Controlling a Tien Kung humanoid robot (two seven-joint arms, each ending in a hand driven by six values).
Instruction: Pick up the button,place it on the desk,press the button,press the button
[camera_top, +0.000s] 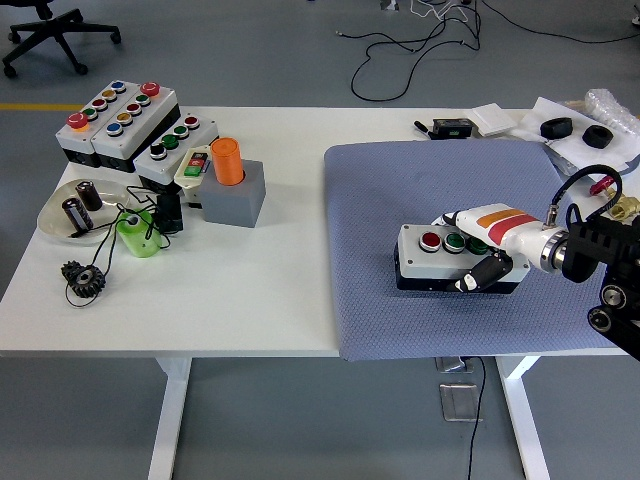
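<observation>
— Gripping the button box (440, 256) from its right end, the right hand (487, 252) has its fingers clamped around it, thumb along the near side.

— Why there?

— Probably to set it flat on the grey quilted mat (400, 200) covering the white worktop (250, 290). It seems to touch down, though I can't be sure.

— And the box?

— Rectangular: pale lid, black base, round red and green caps.

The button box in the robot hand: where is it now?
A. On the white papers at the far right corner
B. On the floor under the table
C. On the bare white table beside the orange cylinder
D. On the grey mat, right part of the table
D: the button box sits on the grey mat, with the right robot hand gripping its right end.
</observation>
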